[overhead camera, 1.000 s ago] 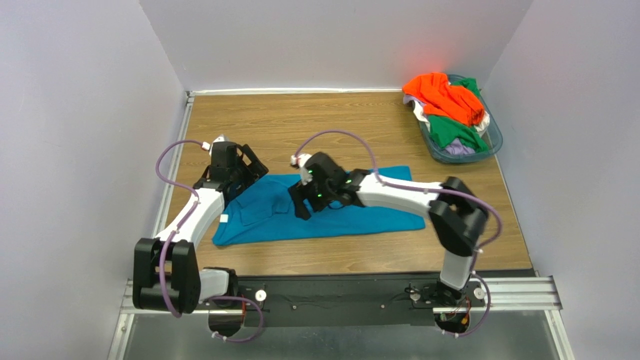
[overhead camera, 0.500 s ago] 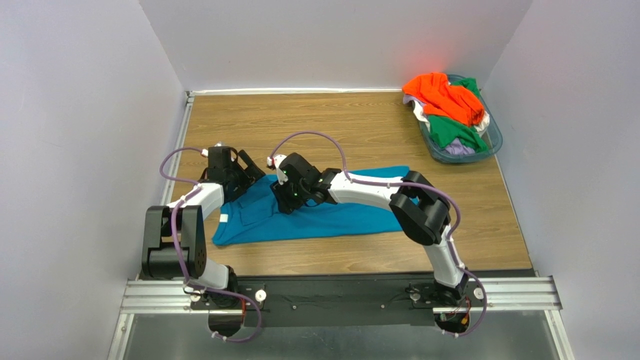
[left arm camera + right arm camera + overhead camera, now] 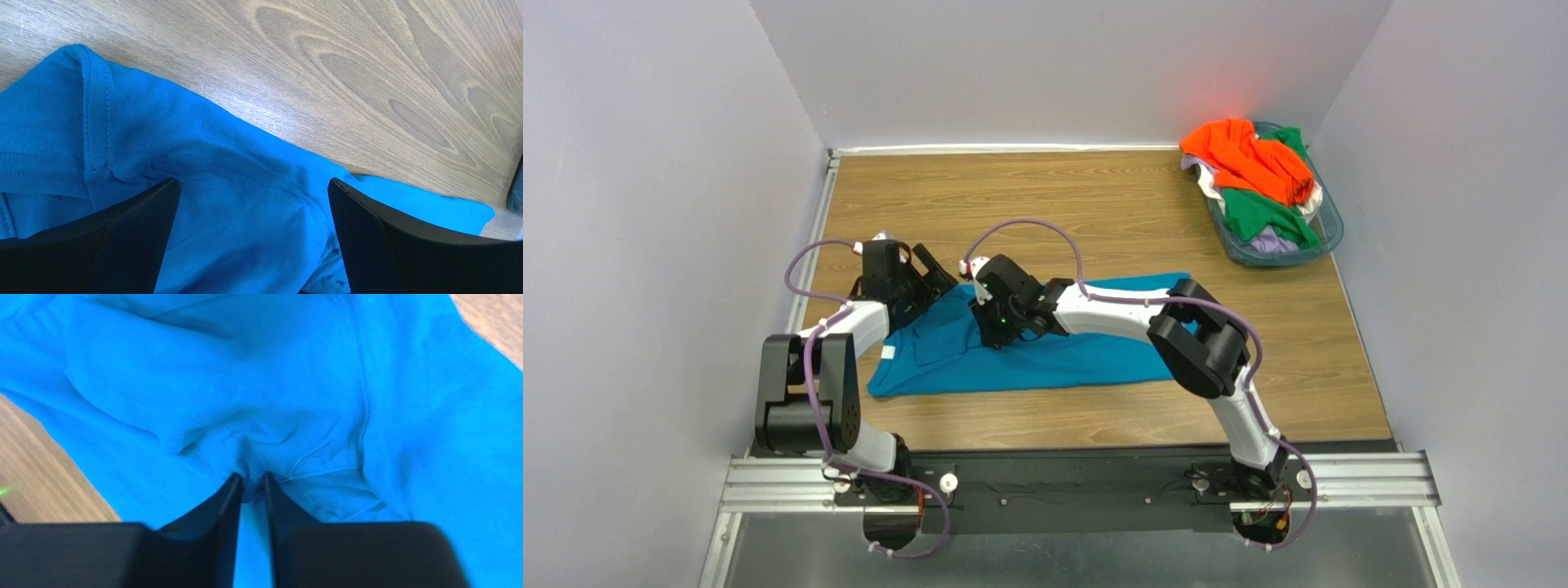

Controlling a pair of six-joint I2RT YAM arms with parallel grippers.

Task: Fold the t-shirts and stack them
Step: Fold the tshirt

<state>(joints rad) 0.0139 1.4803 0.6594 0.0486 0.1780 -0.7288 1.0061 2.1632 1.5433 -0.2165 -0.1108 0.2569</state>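
Top view: teal t-shirt (image 3: 1100,358) lies spread at 7 o'clock on table (image 3: 1014,208); other t-shirts (image 3: 1247,159) heaped in basket (image 3: 1326,235) at 2 o'clock. Left gripper (image 3: 934,284) and right gripper (image 3: 993,328) meet at its 10 o'clock end, prob. to drag a fold across.
Left wrist: pincer gapes wide over sleeve hem, gripping nothing.
Right wrist: pincer narrow, nipping a cloth pucker; knit soft, wrinkled.

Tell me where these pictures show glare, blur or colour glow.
Top external: the bright orange cloth t-shirt oversaturates, casting a reddish glow on the wall behind. Left wrist: a pale sheen lies on the brown wooden table. Right wrist: the teal-blue cloth t-shirt looks slightly soft.
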